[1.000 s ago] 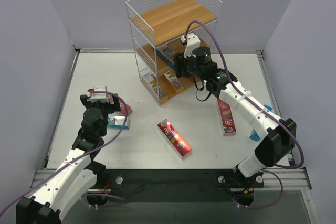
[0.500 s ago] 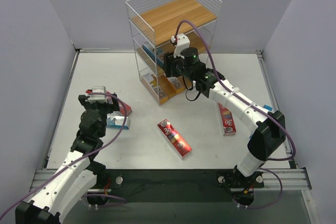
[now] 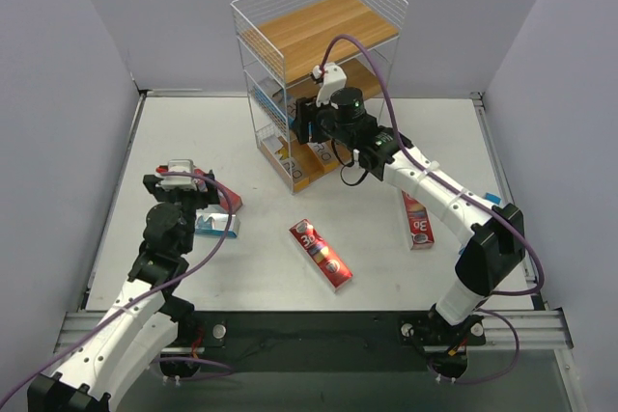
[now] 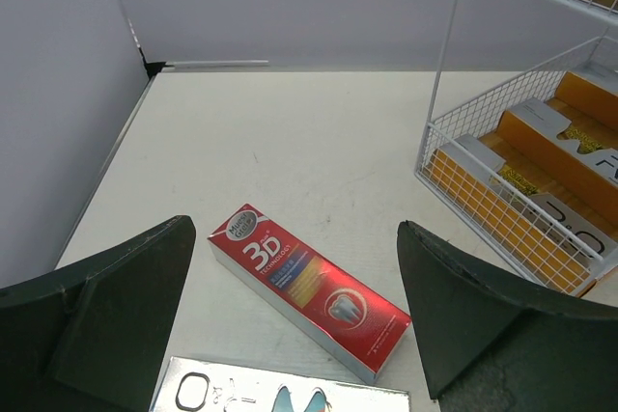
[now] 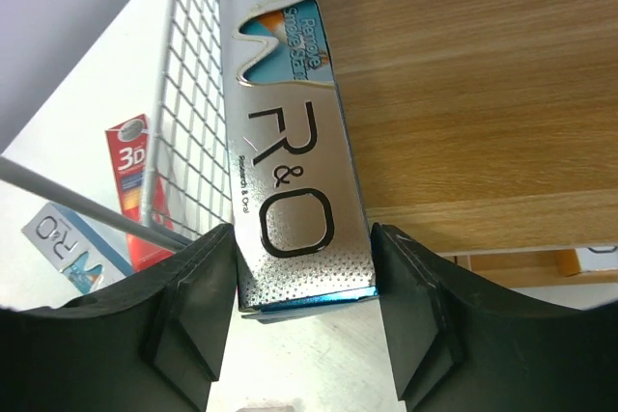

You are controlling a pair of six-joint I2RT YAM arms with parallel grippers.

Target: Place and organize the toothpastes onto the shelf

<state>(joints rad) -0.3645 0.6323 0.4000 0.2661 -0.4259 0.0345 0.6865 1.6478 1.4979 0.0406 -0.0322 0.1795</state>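
Nearest, the left fingers (image 4: 106, 325) stand spread wide and empty. A red 3D carton (image 4: 307, 288) lies flat on the counter (image 4: 319, 132) just beyond and between them, and a silver-and-teal R&O carton (image 4: 280, 395) lies short of their tips. These cartons look light and stiff along their length but crushable on the broad faces. Their glossy print is probably slippery, so the sound hold is across the two narrow long edges near mid-length, with modest pressure. Farther off, the right fingers (image 5: 183, 325) reach into the middle tier of the wire shelf (image 3: 319, 31) and bracket the near end of a shelved R&O carton (image 5: 290, 171), which lies on the wooden board (image 5: 463, 94) beside the wire side. They sit close on its sides, but whether they press or have let go cannot be told. Compared with a second ago, the right arm has pushed leftward, deeper into the tier, carrying that carton along, and its fingers have eased slightly wider. The left arm and the loose cartons on the counter have scarcely shifted.
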